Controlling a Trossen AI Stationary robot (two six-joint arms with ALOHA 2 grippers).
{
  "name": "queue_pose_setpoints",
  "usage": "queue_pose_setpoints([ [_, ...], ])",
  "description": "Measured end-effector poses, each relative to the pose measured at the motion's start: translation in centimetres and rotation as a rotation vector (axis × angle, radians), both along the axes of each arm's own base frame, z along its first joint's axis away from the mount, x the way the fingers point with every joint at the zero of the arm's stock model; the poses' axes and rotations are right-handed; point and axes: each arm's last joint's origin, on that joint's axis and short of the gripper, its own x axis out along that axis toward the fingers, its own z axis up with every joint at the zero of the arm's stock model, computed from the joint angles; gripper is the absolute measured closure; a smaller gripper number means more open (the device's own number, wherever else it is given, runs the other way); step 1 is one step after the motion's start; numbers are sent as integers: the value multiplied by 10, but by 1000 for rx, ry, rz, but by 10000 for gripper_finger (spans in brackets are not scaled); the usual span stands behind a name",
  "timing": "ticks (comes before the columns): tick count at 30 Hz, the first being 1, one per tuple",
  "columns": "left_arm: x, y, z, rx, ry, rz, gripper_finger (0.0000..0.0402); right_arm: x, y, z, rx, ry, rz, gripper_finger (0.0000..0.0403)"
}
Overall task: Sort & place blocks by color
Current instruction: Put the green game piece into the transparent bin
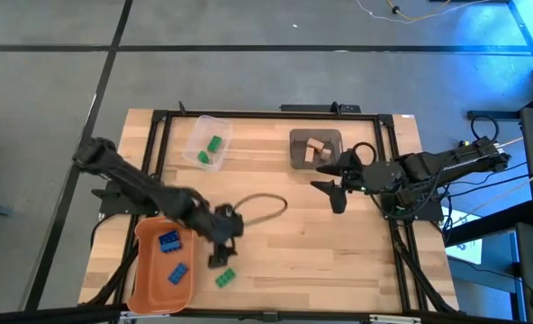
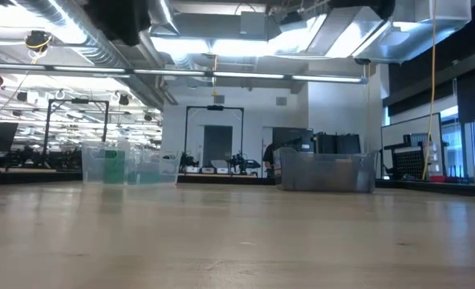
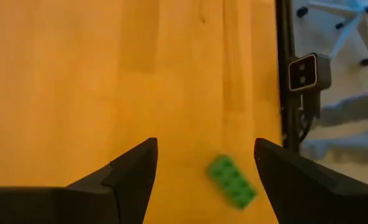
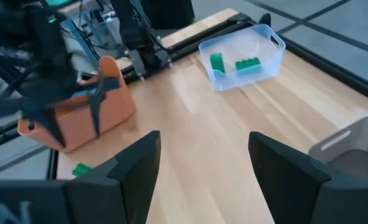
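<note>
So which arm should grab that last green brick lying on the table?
Probably the left. Its gripper hangs open right above the green brick, which shows between its fingers in the wrist view. The right gripper is open too, but far across the table by the grey bin.

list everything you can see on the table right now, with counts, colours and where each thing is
green blocks: three; two in the clear bin, one loose on the table beside the orange bin
blue blocks: three visible, in the orange bin
tan blocks: a few, count unclear, in the grey bin
clear bin: one, far left of table
grey bin: one, far middle
orange bin: one, near left corner
table: one, pale wood
left gripper: open, above the loose green block
right gripper: open, beside the grey bin
</note>
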Motion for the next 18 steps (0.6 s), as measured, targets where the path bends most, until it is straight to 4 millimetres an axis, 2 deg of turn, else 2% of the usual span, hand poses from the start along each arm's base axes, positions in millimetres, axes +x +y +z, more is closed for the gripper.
queue_pose_setpoints([
  [5, 25, -40, -25, -122, 142, 164, 143, -1, 0, -3, -11, 31, 1, 159],
  [9, 39, -62, -41, -171, 275, 301, 143, -2, -1, -3, -17, 37, 3, 159],
  [15, 36, -82, -70, -72, 516, 461, 143, -2, -1, -3, -42, 45, 15, 159],
  [18, 37, -89, -82, -77, 560, 468, 143, -2, -1, -4, -46, 52, 16, 159],
])
